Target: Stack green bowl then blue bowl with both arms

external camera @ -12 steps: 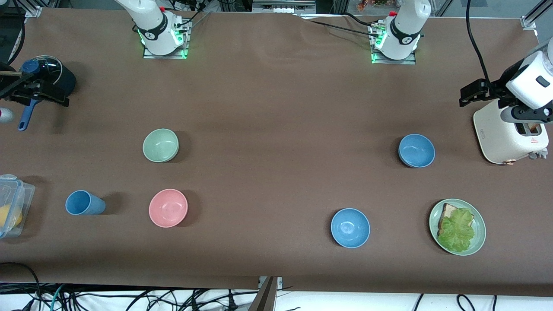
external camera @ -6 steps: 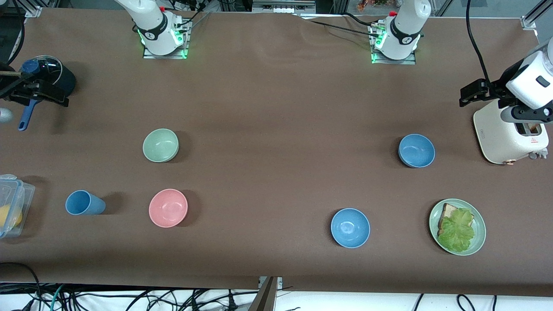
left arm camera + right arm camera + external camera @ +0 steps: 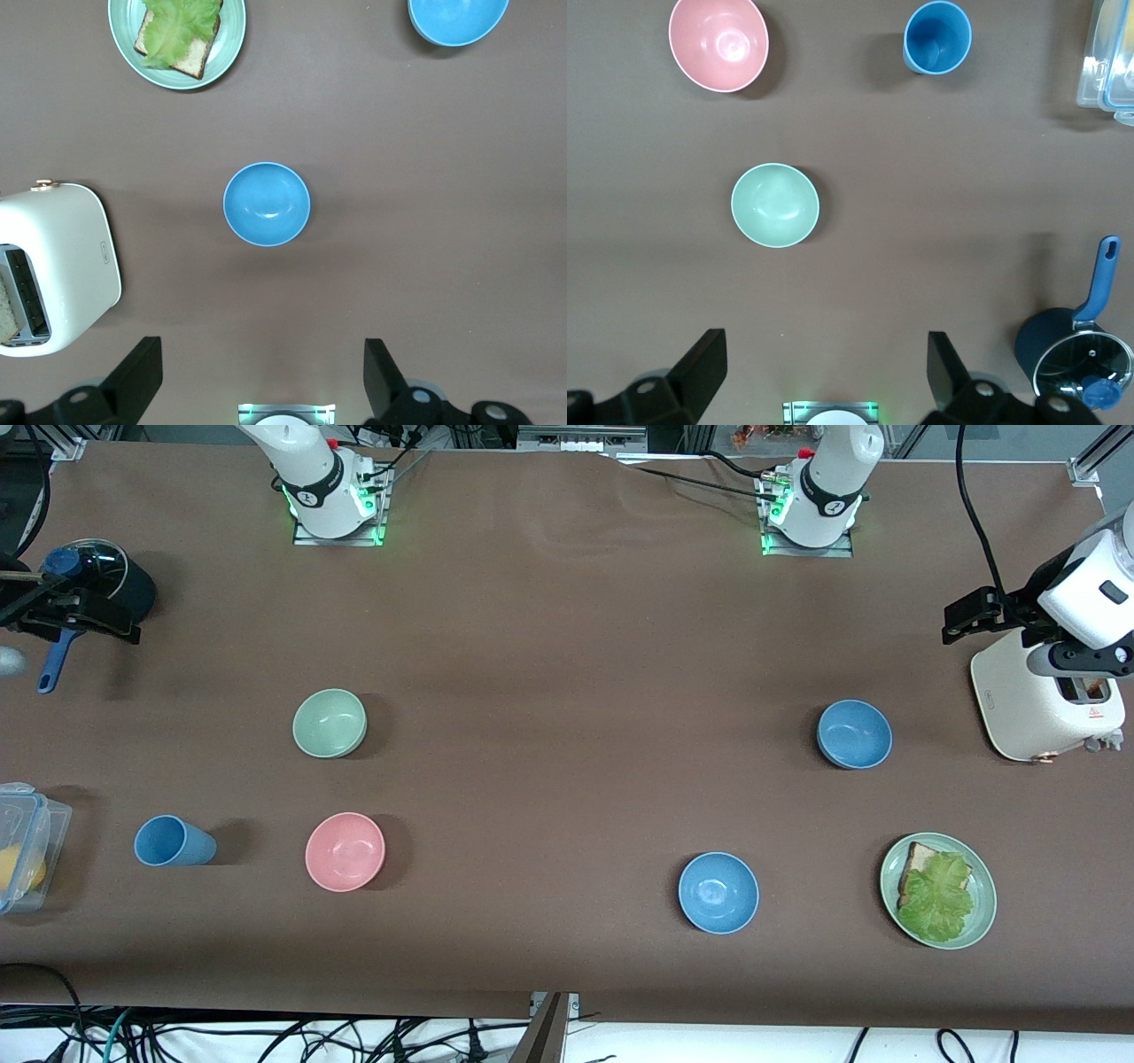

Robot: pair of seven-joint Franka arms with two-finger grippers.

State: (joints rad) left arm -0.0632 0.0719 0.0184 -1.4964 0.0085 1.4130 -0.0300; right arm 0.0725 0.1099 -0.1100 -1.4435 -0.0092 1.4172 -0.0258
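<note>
The pale green bowl (image 3: 330, 724) (image 3: 775, 204) sits upright toward the right arm's end of the table. The dusty blue bowl (image 3: 854, 733) (image 3: 266, 204) sits toward the left arm's end, beside the toaster. Both bowls are empty and untouched. My left gripper (image 3: 964, 620) (image 3: 263, 376) hangs high over the table next to the toaster, open and holding nothing. My right gripper (image 3: 93, 618) (image 3: 824, 372) hangs high over the dark pot, also open and holding nothing. Each bowl lies near the middle of its arm's wrist view.
A brighter blue bowl (image 3: 718, 893) and a green plate (image 3: 982, 921) with bread and lettuce lie nearer the front camera. A pink bowl (image 3: 345, 851), a blue cup (image 3: 173, 841), a clear container (image 3: 22, 846), a lidded pot (image 3: 111, 580) and a white toaster (image 3: 1045, 700) also stand about.
</note>
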